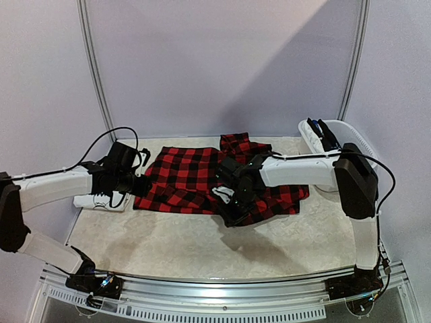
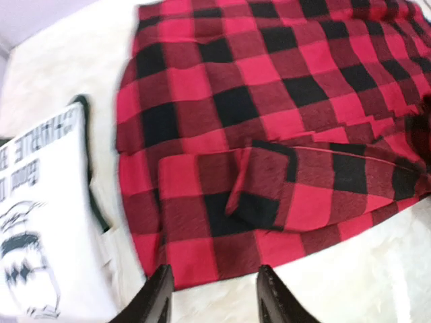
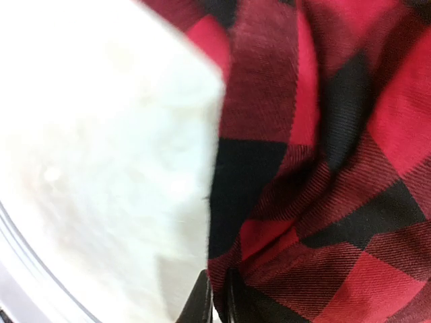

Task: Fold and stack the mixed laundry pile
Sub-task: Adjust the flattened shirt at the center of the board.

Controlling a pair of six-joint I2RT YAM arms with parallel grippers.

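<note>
While the left fingers stand apart with nothing between them, the red-black plaid lies spread on the worktop just ahead of them, with a white T-shirt to their left. The right fingers, nearly closed, pinch the plaid's edge.

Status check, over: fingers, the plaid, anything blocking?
Left fingers open at edge of plaid garment. Right fingers nearly shut at its fabric, grip unclear. Nothing in the way.

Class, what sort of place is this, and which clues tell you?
Probably a robotics lab test cell: plain wall panels, left arm and right arm bolted to a metal rail, plaid garment on a table.
</note>
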